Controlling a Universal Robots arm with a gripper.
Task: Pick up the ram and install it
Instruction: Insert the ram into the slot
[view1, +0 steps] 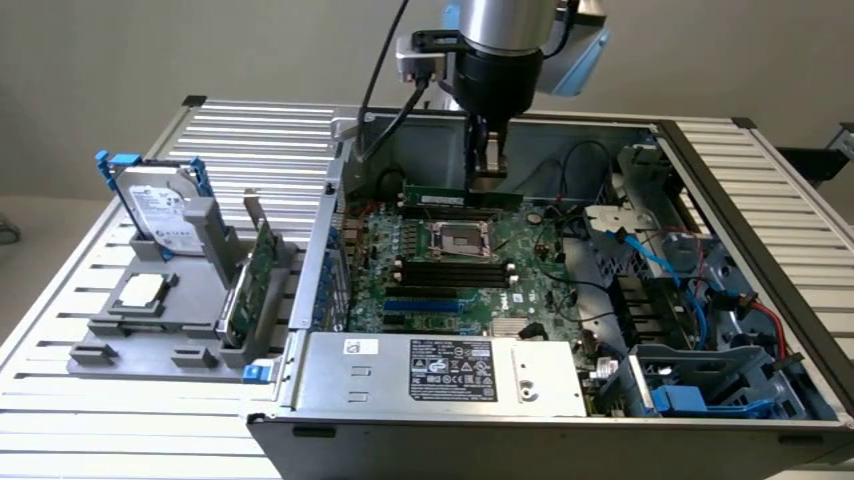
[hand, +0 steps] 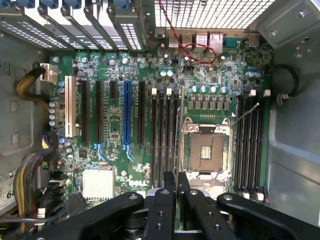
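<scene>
In the exterior view my gripper (view1: 489, 165) reaches down into the open computer case (view1: 334, 200) and is shut on the ram (view1: 461, 197), a narrow dark-green stick held level above the motherboard (view1: 541, 275). In the wrist view the ram (hand: 180, 130) appears edge-on as a thin line running out from between my black fingers (hand: 165, 200), with the gripper (hand: 177, 182) closed on it. That line lies along the gap between the empty black memory slots (hand: 165, 130) and the open processor socket (hand: 205, 150). The ram hangs above the board and sits in no slot.
More empty slots (hand: 250, 145) lie on the socket's other side. On the grey holder at the exterior view's left stand a hard drive (view1: 160, 210), an expansion card (view1: 254, 280) and a processor chip (view1: 140, 292). The power supply (view1: 441, 370), cables (view1: 667, 260) and case walls surround the board.
</scene>
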